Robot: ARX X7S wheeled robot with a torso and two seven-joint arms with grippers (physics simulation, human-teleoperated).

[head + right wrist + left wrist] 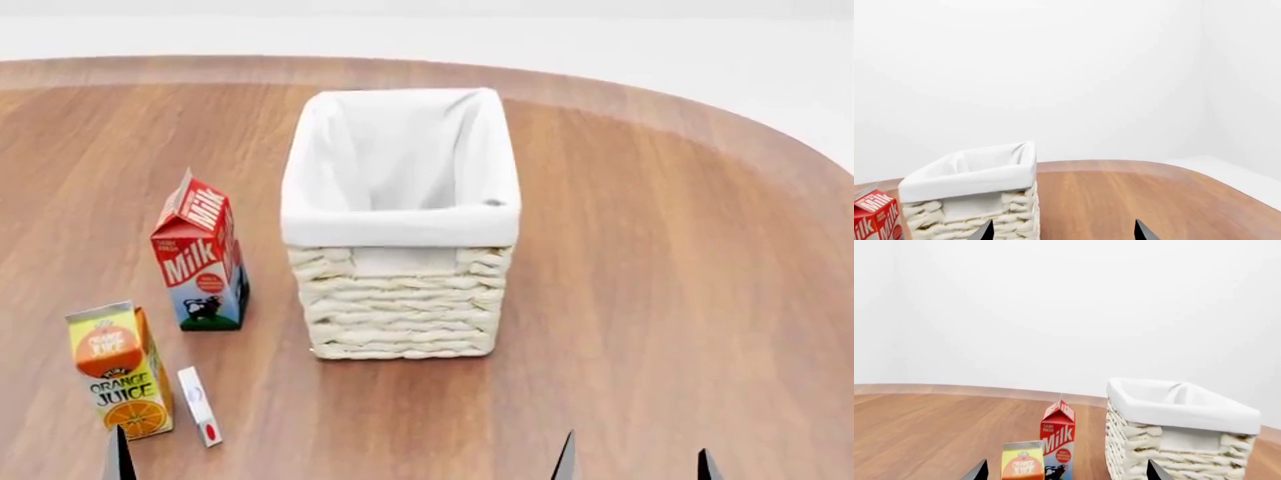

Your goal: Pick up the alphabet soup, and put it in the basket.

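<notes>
The basket (pixel 400 215) stands upright near the middle of the round wooden table (pixel 667 250), its white cloth lining folded over the rim, and nothing shows inside it from the head view. To its left, a little apart, a red and blue milk carton (pixel 200 255) stands upright. Nearer the robot and further left stands an orange juice carton (pixel 120 372), and just beside that a small flat white box (pixel 199 405) lies on the table. The soup can appears in none of the three views, so its place cannot be told.

Only dark fingertips show at the lower edge of each picture. In the right wrist view the right gripper (pixel 1062 231) has its two tips set well apart, so its jaws look wide and hold nothing. In the left wrist view the left gripper (pixel 1066 471) likewise shows tips spread wide, with the two cartons and the basket beyond them; so little of the fingers shows that this is probably, not certainly, fully spread.
</notes>
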